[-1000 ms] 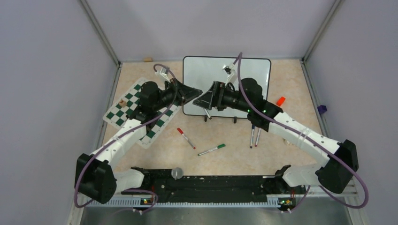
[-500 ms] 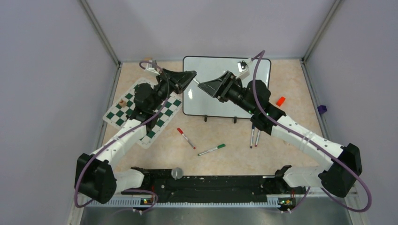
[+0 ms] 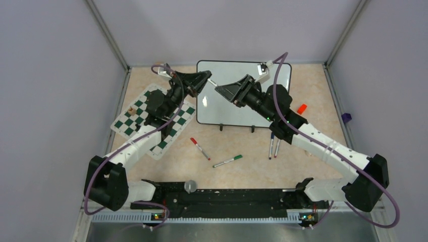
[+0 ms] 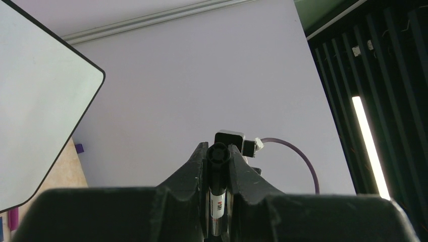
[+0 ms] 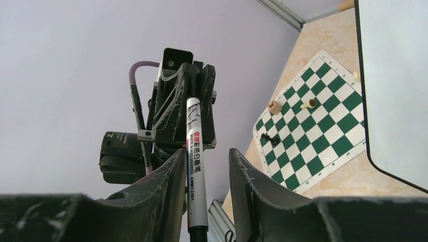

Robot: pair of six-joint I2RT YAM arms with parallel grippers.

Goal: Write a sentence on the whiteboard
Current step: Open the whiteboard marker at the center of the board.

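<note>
The whiteboard (image 3: 243,96) stands at the back of the table, its face plain white; the sentence does not show in any view. My left gripper (image 3: 207,76) is raised over the board's left part and shut on a black-capped white marker (image 4: 217,197). My right gripper (image 3: 218,89) faces it tip to tip. In the right wrist view the marker's barrel (image 5: 194,151) lies between my right fingers (image 5: 166,186), against the left one with a gap to the other. A board corner (image 4: 35,111) shows in the left wrist view, and a board edge (image 5: 398,85) in the right wrist view.
A green-and-white chess mat (image 3: 151,118) with a few pieces (image 5: 272,137) lies left of the board. Loose markers lie in front: a red one (image 3: 200,148), a green one (image 3: 227,161) and two more (image 3: 274,146). An orange item (image 3: 302,108) sits to the right.
Both grippers rose from the board's front edge and now meet over its upper left part. The right jaws have narrowed around the marker that the left gripper holds.
</note>
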